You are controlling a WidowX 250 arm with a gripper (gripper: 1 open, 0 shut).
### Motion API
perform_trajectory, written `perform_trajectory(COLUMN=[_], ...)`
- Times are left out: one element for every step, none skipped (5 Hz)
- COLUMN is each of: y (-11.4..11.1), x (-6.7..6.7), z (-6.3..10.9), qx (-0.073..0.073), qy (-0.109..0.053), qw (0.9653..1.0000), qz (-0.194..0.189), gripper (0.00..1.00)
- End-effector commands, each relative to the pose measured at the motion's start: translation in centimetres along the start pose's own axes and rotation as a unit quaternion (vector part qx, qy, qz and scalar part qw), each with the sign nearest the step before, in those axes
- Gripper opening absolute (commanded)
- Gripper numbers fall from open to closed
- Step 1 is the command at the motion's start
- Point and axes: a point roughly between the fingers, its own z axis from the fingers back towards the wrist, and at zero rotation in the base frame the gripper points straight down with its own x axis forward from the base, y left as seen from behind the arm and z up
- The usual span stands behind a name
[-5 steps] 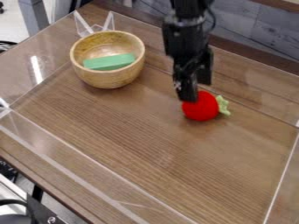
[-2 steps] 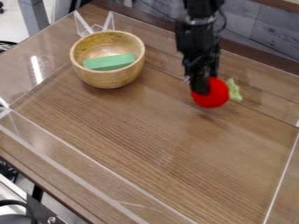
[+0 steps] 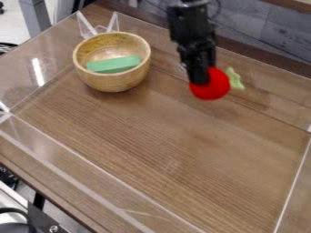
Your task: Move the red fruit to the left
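Observation:
The red fruit [image 3: 212, 86] is a small, round, bright red toy whose green leafy top [image 3: 235, 80] points right. It is at the back right of the wooden table [image 3: 158, 155]. My black gripper [image 3: 201, 76] comes down from above, and its fingers are closed around the fruit's upper left side. The fruit seems to hang just above the wood in the grip. The fingertips are partly hidden against the fruit.
A wooden bowl [image 3: 97, 82] stands at the back left with a flat green item [image 3: 112, 64] inside it. Clear plastic walls [image 3: 36, 150] run along the table's edges. The fruit is about one bowl's width to the right of the bowl.
The gripper has closed on the red fruit. Gripper and fruit have moved together toward the back of the table and slightly left.

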Motion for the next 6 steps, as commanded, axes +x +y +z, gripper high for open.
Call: perform_trajectory(y=[0.6,2.1,3.2,4.0,5.0,5.6], x=[0.5,3.2,6.1,9.1,11.9,14.1], z=[5.1,7.3,8.7,9.5,10.4,10.7], qx=[-0.047,-0.057,-0.066,-0.076,-0.089,-0.101], qy=[0.01,0.013,0.014,0.012,0.011,0.009], qw=[0.9989,0.998,0.9967,0.9948,0.9904,0.9856], qz=[0.0,0.024,0.045,0.067,0.105,0.135], gripper=[0.0,0.0,0.0,0.0,0.0,0.0])
